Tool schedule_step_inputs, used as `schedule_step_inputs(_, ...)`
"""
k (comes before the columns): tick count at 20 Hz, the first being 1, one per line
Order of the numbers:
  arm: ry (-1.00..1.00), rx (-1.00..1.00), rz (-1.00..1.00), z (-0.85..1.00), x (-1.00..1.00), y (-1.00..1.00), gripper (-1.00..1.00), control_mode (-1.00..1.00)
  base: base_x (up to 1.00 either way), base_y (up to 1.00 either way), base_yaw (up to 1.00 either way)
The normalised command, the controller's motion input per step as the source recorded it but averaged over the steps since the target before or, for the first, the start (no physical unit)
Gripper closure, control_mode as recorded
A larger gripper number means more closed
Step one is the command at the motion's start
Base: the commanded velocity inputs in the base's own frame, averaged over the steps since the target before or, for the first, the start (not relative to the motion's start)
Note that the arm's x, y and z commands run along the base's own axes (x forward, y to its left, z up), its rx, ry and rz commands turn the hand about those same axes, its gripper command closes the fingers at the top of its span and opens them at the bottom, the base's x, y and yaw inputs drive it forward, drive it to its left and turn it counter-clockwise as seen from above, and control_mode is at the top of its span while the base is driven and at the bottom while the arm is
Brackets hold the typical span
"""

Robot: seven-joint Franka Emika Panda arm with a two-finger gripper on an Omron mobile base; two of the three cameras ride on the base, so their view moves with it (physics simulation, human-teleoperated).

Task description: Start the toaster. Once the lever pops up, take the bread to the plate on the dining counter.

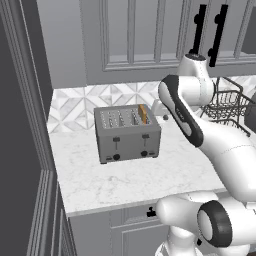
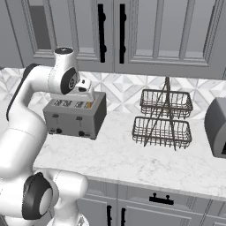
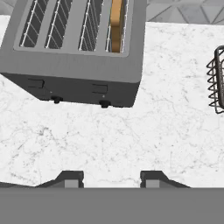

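The grey four-slot toaster (image 1: 127,132) stands on the marble worktop (image 1: 125,180) against the tiled wall. The bread (image 1: 143,114) stands upright in its rightmost slot, its golden crust poking out; the hand view shows the bread (image 3: 116,24) from above. Both black levers (image 3: 36,82) (image 3: 99,89) sit on the front face above the round knobs (image 3: 104,104). My gripper (image 3: 111,179) hovers above the worktop in front of the toaster (image 3: 74,52), open, with nothing between its fingertips. My wrist (image 2: 84,88) hangs in front of the toaster's right end. The plate and the dining counter are out of view.
A two-tier black wire basket rack (image 2: 163,117) stands on the worktop right of the toaster. A grey appliance (image 2: 216,128) sits at the far right. Wall cabinets with black handles (image 2: 102,31) hang above. A tall dark panel (image 1: 25,125) bounds the worktop's left end.
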Motion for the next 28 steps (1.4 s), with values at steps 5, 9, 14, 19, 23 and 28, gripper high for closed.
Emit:
schedule_step_inputs(5, -0.02, 0.0, 0.0, -0.04, 0.0, 0.21, -1.0, -1.0, 0.0, 0.0, 0.0)
schedule_step_inputs(9, -0.01, -0.01, 0.0, -0.19, 0.0, 0.41, -1.0, -1.0, 0.0, 0.0, 0.0)
schedule_step_inputs(14, 0.0, 0.0, 0.0, -0.3, 0.0, 0.12, -1.0, -1.0, 0.0, 0.0, 0.0)
schedule_step_inputs(19, 0.0, 0.0, 0.0, -0.36, 0.0, 0.0, 1.0, -1.0, 0.0, 0.0, 0.0)
schedule_step_inputs(23, 0.0, 0.0, 0.0, -0.32, 0.06, 0.0, 1.0, -1.0, 0.0, 0.0, 0.0)
schedule_step_inputs(28, 0.0, 0.0, 0.0, -0.23, 0.2, 0.0, 1.0, -1.0, 0.0, 0.0, 0.0)
